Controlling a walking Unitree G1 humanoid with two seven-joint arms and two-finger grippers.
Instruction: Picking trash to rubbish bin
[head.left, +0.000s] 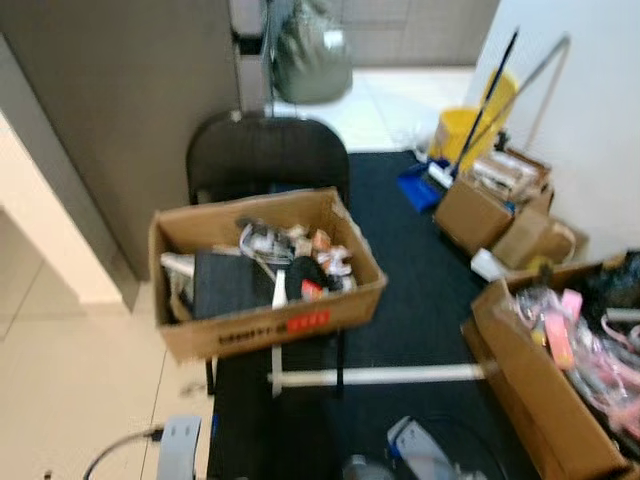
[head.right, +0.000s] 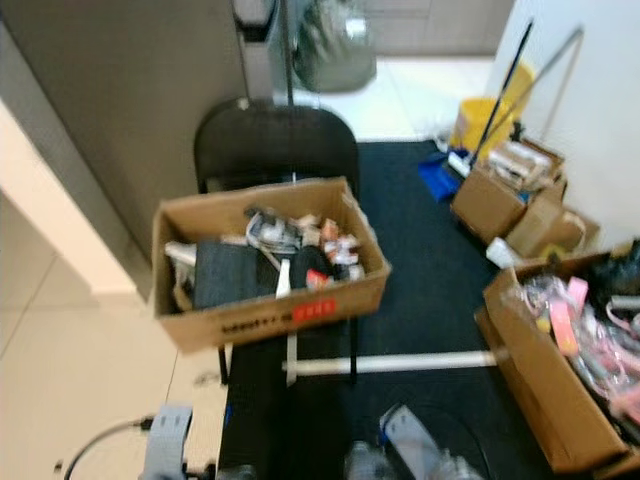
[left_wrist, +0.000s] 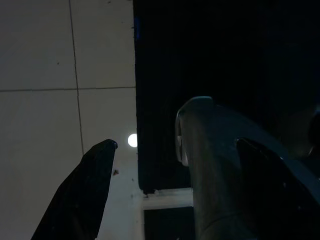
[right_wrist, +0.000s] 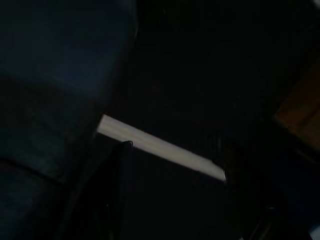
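An open cardboard box (head.left: 345, 305) rests on the seat of a black folding chair (head.left: 265, 150). It holds mixed rubbish: wrappers, a black pouch and small packets (head.left: 300, 260). A strip of white tape (head.left: 380, 375) lies on the dark carpet in front of the chair and crosses the right wrist view (right_wrist: 160, 147). Both arms hang low; their silver parts (head.left: 178, 445) (head.left: 415, 450) show blurred at the bottom edge. My left gripper (left_wrist: 176, 144) is open above the floor tiles and the carpet edge. My right gripper (right_wrist: 177, 150) hangs open over the carpet in deep shade, holding nothing.
A second cardboard box (head.left: 530, 385) with pink items stands at the right. Smaller boxes (head.left: 480, 210), a yellow mop bucket (head.left: 462, 130) and mop handles are at the back right. A grey bag (head.left: 312, 50) hangs behind the chair. A grey wall (head.left: 120, 110) is at the left.
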